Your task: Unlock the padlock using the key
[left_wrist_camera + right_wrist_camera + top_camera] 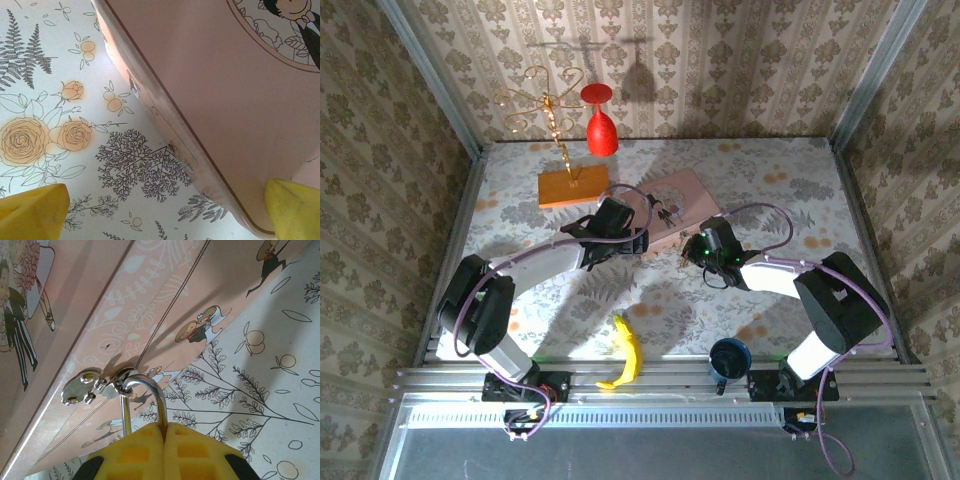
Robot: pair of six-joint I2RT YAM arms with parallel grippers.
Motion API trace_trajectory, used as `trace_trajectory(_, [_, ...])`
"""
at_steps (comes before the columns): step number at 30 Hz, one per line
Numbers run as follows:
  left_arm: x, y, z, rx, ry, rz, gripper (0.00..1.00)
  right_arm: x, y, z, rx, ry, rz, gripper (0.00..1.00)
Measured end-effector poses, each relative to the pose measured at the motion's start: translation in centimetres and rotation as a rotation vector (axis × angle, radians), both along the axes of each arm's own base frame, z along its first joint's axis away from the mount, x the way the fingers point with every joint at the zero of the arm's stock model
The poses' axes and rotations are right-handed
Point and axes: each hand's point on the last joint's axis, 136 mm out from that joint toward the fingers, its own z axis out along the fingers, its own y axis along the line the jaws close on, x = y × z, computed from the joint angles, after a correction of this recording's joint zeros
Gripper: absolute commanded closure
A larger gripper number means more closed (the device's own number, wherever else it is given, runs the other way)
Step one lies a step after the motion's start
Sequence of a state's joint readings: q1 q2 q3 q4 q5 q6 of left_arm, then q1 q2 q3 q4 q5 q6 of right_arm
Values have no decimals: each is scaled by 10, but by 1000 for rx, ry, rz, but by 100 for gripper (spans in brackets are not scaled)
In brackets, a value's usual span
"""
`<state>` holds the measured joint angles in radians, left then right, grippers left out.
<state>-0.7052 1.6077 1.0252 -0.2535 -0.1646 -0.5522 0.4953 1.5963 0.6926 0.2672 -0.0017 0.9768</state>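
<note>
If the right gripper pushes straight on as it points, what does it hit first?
Likely the hasp on the pink box, just beyond the padlock shackle the right gripper pinches; depth unclear.

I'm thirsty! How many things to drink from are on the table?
2. A red glass at the back, left of the middle; a blue mug at the near edge, on the right. More could be hidden.

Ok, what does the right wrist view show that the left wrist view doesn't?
Right wrist: the tiny padlock, silvery shackle hooked through the metal hasp, right gripper shut on it. Left wrist: the left gripper, open, yellow fingertips astride an edge of the pink rectangular box. Both: that cartoon-printed box and the floral tablecloth.
</note>
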Motion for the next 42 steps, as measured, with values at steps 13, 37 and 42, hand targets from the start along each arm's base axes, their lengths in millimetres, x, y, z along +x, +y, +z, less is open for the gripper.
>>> trace_trajectory(13, [3, -4, -3, -64, 10, 61, 0, 3, -6, 5, 4, -32, -41, 100])
trace_trajectory(37, [5, -9, -6, -162, -2, 74, 11, 4, -14, 11, -13, -50, -68, 100])
trace_trajectory(42, [6, -8, -6, -164, -2, 76, 11, 5, -15, 10, -15, -49, -71, 100])
